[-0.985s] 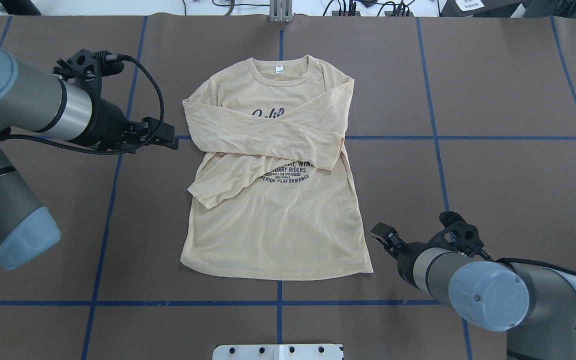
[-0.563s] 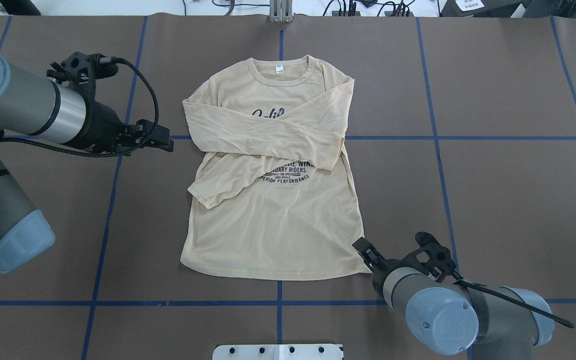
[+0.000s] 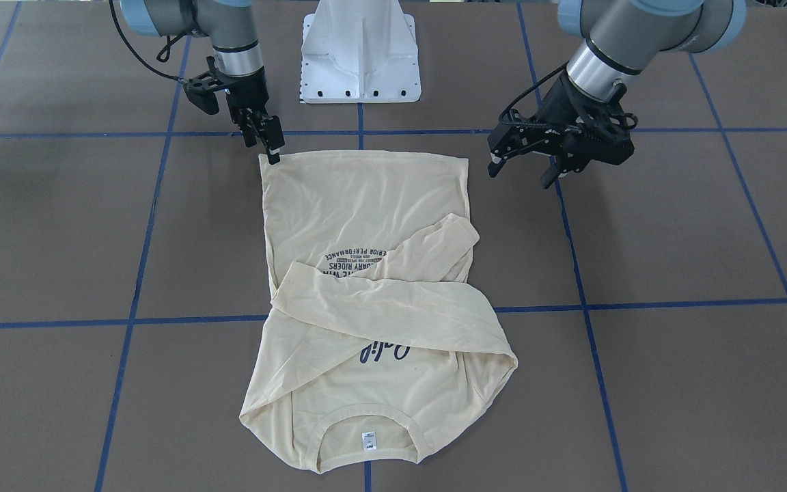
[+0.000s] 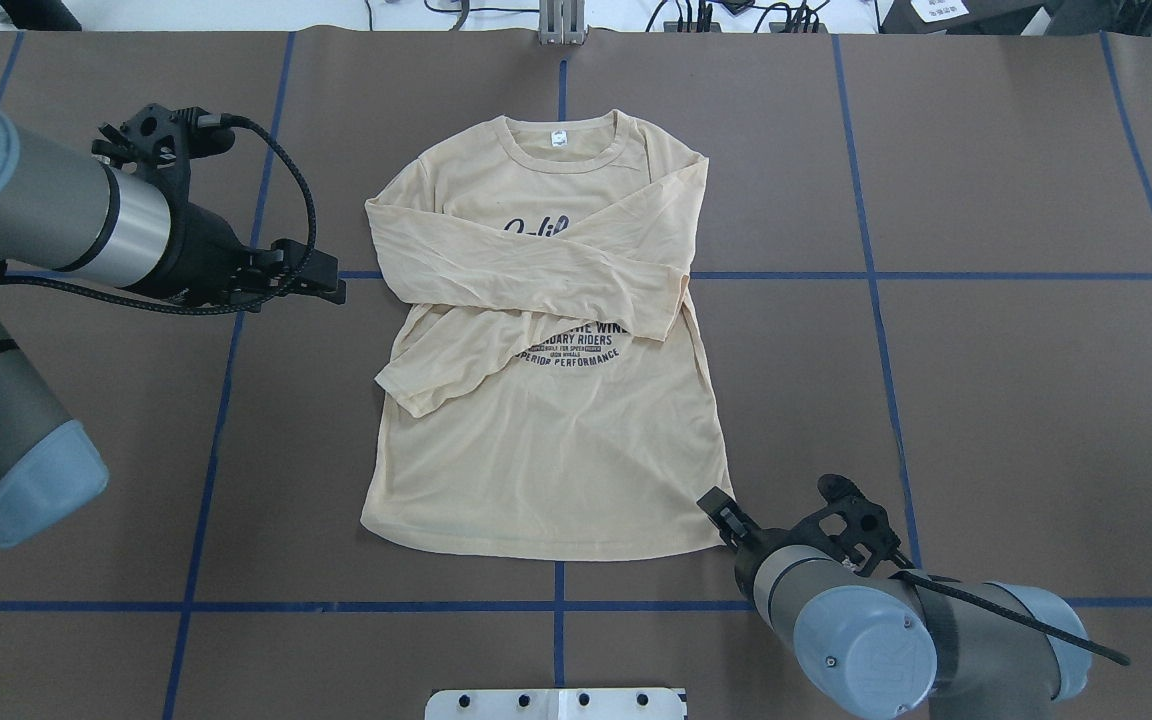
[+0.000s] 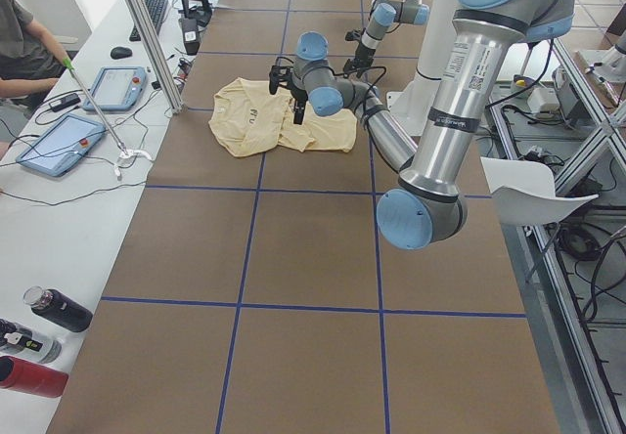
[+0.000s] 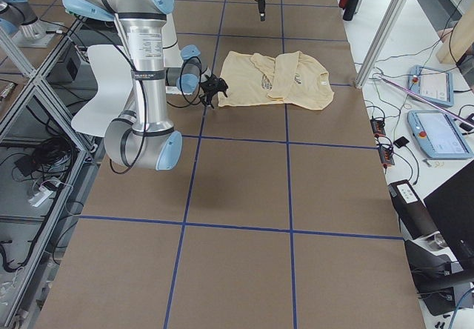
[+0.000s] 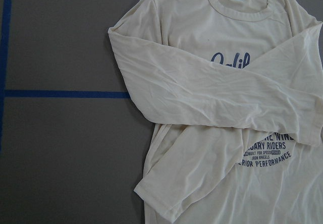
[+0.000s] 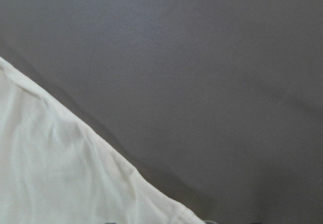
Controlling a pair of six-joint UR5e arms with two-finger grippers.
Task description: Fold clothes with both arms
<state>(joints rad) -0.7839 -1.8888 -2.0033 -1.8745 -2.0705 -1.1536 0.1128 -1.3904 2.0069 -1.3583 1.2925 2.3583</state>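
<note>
Seen from overhead, the shirt (image 4: 546, 440) lay flat in the middle of the counter (image 4: 986, 400), neck at 12 o'clock & hem at 6. Both sleeves (image 4: 536, 270) were folded across the chest & crossed, covering part of the navy print (image 4: 571, 350). The L claw (image 4: 334, 285) hung over bare counter at the shirt's 9 o'clock, near the sleeve fold but apart from it. Its fingers were spread wide. The R claw (image 4: 716, 505) was down at the hem corner, at the shirt's 5 o'clock, w/ its tip right at the cloth edge. It wasn't pinching the cloth yet. The R wrist cam showed only the hem edge & brown counter.
</note>
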